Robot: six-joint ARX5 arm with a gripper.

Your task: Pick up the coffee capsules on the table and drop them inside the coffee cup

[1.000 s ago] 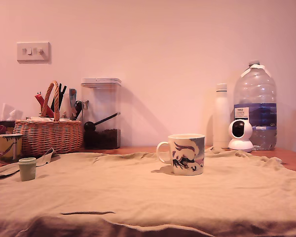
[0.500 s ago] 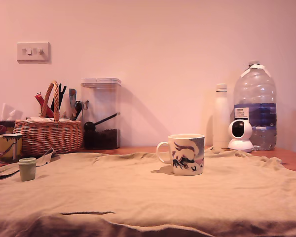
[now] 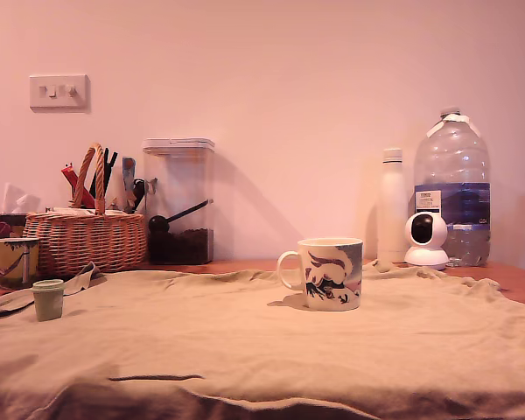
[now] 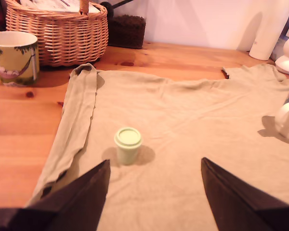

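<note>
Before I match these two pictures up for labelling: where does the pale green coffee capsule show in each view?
Exterior view: the pale green capsule stands upright on the cloth near the exterior view's left edge, in front of the wicker basket.
Wrist view: the capsule stands on the cloth ahead of the open gripper, apart from both fingers.
Shared landmark: the wicker basket behind it.

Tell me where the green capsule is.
The green capsule stands upright on the tan cloth at the exterior view's far left, before the wicker basket, well apart from the white mug.
</note>
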